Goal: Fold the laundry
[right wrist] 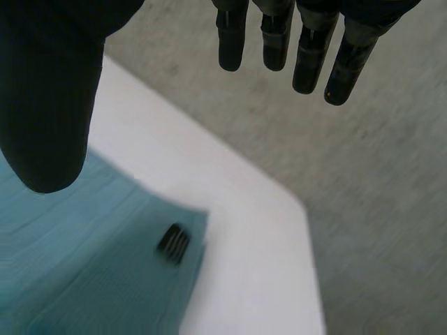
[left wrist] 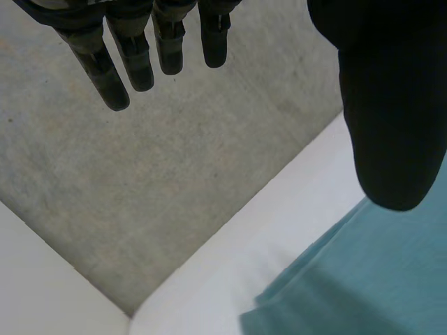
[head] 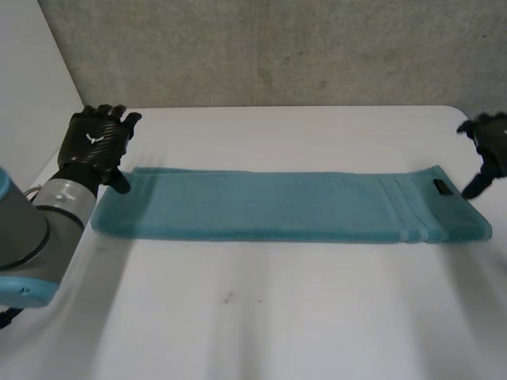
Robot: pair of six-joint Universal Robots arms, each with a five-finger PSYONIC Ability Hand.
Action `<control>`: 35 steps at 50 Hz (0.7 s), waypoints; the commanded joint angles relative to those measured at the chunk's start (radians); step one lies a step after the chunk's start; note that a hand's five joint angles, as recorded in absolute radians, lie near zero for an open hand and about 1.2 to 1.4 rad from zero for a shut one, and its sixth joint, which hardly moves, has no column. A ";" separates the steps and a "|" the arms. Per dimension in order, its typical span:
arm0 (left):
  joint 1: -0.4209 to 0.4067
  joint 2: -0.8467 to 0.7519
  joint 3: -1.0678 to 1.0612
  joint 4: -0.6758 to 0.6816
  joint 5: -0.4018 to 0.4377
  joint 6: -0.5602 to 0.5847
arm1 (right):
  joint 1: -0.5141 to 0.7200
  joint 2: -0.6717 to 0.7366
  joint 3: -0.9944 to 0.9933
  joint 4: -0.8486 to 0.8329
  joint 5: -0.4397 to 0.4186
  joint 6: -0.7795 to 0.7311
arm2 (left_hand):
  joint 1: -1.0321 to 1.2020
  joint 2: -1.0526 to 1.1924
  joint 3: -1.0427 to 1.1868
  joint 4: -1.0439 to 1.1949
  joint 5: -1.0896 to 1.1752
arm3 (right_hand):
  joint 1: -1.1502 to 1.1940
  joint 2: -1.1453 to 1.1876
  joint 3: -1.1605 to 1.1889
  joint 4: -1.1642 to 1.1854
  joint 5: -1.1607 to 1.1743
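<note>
Two hands, both empty: left hand (head: 97, 142) and right hand (head: 491, 146) are spread, fingers straight, holding nothing. The teal towel (head: 285, 207) lies flat on the table (head: 277, 317), long axis parallel to the far edge (label (head: 443, 188) at the right end). Each hand stands by its own end's far corner, neither nearer — an end-to-end fold seems next.

You will find the teal towel (head: 277, 207) lying flat on the white table (head: 277, 317), folded into a long, narrow strip. The strip runs straight across the table from the robot's left side to its right and sits in the far half of the tabletop. Its surface lies smooth and even. Near the right-hand end, a band of woven stripes (head: 412, 210) crosses the strip, and a small dark label (head: 442, 188) sits at the far corner.
</note>
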 commanded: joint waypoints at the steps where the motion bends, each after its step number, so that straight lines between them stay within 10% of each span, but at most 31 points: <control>1: -0.021 0.117 -0.088 -0.072 -0.003 -0.200 | -0.121 0.055 0.003 0.149 -0.093 -0.005 | -0.024 -0.033 -0.043 -0.032 -0.048 | 0.267 0.245 0.249 0.239 0.232; 15: -0.024 0.086 -0.119 -0.058 -0.039 -0.215 | -0.192 0.263 -0.044 0.062 -0.239 -0.004 | -0.024 -0.033 -0.043 -0.032 -0.048 | 0.387 0.366 0.370 0.359 0.352; 35: -0.032 0.085 -0.145 -0.058 -0.037 -0.215 | -0.196 0.328 -0.075 0.014 -0.237 -0.015 | -0.024 -0.033 -0.043 -0.032 -0.048 | 0.502 0.480 0.484 0.474 0.467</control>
